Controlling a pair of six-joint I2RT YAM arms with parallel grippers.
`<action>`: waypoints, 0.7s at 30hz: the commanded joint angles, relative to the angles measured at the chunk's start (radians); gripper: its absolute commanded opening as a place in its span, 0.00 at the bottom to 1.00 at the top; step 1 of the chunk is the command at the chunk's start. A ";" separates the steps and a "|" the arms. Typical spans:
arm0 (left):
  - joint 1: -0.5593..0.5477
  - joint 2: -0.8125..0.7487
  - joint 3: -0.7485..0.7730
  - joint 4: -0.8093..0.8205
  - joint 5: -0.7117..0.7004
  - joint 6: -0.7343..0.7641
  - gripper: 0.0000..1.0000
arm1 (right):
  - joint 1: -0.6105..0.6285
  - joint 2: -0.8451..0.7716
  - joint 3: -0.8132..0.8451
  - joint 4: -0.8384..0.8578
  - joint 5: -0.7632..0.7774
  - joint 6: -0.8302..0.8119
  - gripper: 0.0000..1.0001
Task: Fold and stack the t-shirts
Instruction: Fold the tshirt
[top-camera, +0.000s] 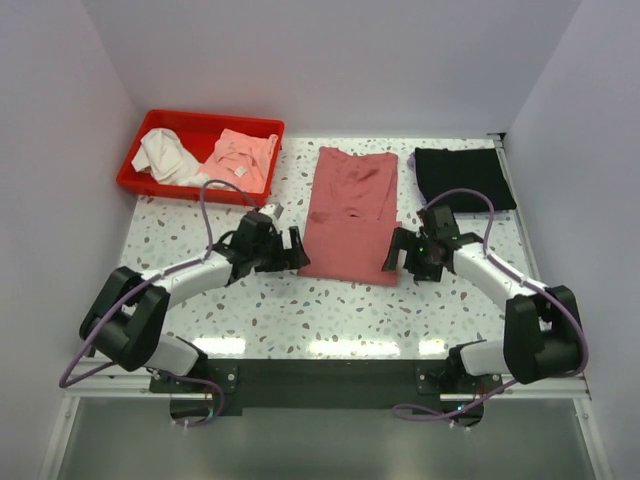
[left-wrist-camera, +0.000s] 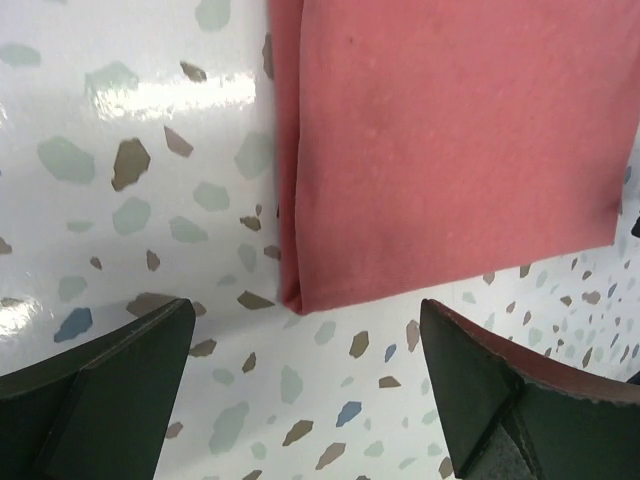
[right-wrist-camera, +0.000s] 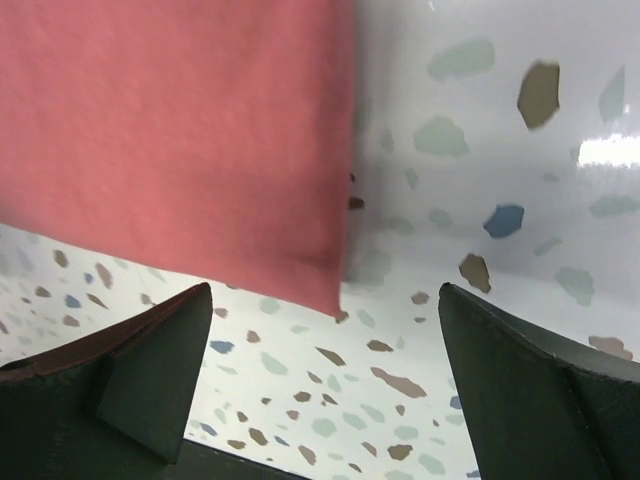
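The dusty rose-red t-shirt lies flat in a long folded strip on the middle of the table. The black t-shirt lies folded at the back right. My left gripper is open and empty at the red shirt's near left corner. My right gripper is open and empty at its near right corner. Both hover just off the cloth, jaws wide apart, nothing between them.
A red bin at the back left holds a white cloth and a pink cloth. White walls close in the table on the left, back and right. The table's near edge runs along the arm bases.
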 joint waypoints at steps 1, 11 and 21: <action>-0.009 0.003 -0.018 0.120 0.046 -0.022 1.00 | 0.001 -0.025 -0.052 0.047 -0.021 0.002 0.99; -0.024 0.103 0.008 0.119 0.050 -0.008 0.74 | 0.001 -0.013 -0.097 0.121 -0.050 0.032 0.99; -0.024 0.146 0.019 0.100 0.029 0.003 0.50 | 0.001 -0.010 -0.107 0.130 -0.036 0.055 0.99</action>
